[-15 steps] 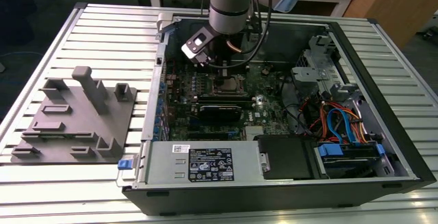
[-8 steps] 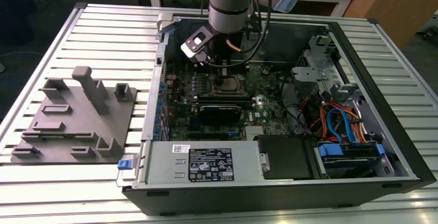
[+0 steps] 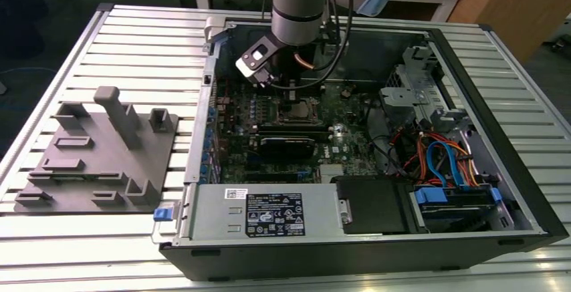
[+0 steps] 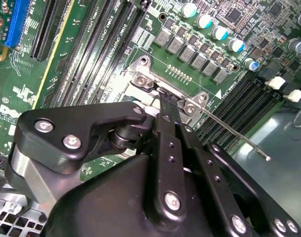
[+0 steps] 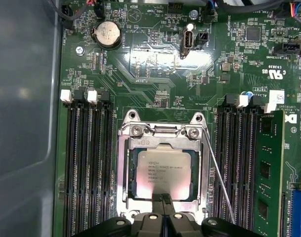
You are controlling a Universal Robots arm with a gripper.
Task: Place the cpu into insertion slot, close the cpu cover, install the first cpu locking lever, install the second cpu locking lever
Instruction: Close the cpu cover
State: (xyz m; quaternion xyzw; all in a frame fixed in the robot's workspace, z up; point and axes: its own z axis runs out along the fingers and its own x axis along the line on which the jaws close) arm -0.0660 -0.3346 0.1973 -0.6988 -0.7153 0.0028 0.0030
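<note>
My gripper (image 5: 163,197) hangs low over the green motherboard (image 5: 155,64) inside the open computer case (image 3: 499,172). My fingertips are drawn together with nothing between them, and their tip is at the edge of the insertion slot (image 3: 299,109). In the first wrist view the cpu (image 5: 160,168) already lies flat in that slot, its dull grey top showing through the window of the cpu cover (image 5: 122,168). The cover looks folded down around it, though I can't tell whether it is fully seated. I judge the chip light and stiff but delicate, fit to be taken only by its edges, never tilted or dragged across the contacts beneath it. Now that it is down, it wants no sideways push from me. The cover is thin sheet metal, probably springy, and I would press it on the frame, not through the window onto the chip. Along one side of the socket runs a locking lever (image 5: 220,178), a thin steel rod angling away over the black memory slots (image 5: 88,168). In the second wrist view its free end (image 4: 267,158) stands clear of the board, so I take it to be unlatched. It should be stiff, slick and inclined to spring back, and best caught near that free end. I can't make out the other lever.
</note>
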